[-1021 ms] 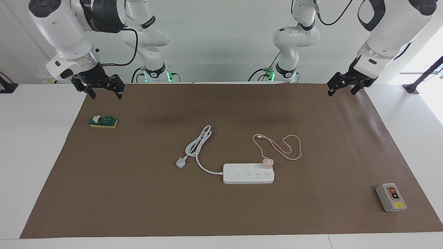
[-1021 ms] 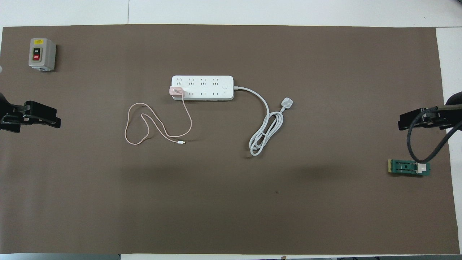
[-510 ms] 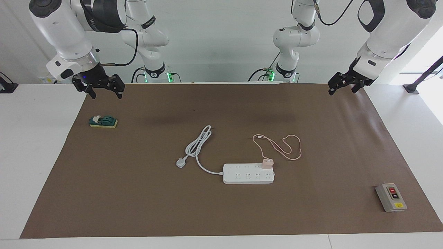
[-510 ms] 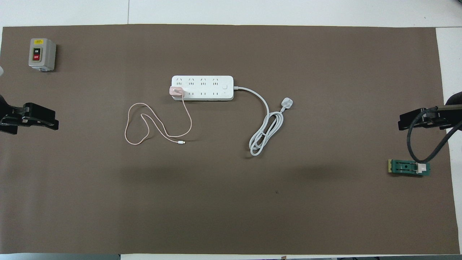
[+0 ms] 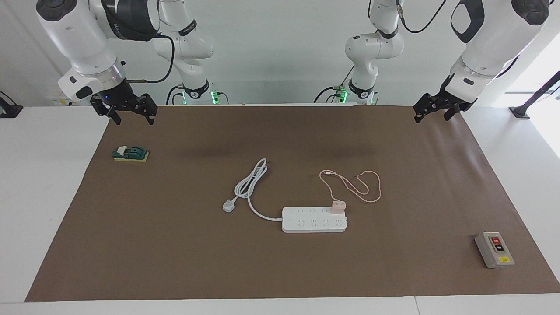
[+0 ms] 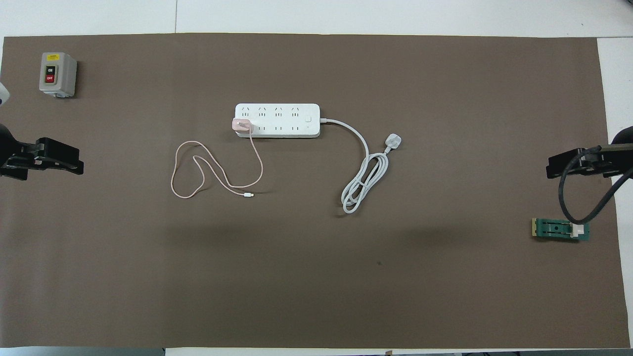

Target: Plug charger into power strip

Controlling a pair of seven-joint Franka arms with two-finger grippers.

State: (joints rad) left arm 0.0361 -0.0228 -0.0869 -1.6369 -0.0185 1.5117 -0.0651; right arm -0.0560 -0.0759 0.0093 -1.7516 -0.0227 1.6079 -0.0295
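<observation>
Brown mat (image 5: 175, 245), charger (image 5: 337, 206) seated in power strip (image 5: 313, 221) — switch box (image 5: 494, 249) reading ON/OFF, left gripper (image 5: 433, 110), right gripper (image 5: 127, 113) both spread, empty.

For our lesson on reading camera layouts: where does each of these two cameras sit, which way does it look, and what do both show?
Facing view: high across the table, looking at the robots; both arms show in part, the left gripper and right gripper raised and open at the mat's corners nearest the robots.
Overhead view: high above the robots' end, looking steeply down; only the grippers show at the edges.
Shared: the pink charger seated on the power strip, the grey switch box, the green block.
</observation>
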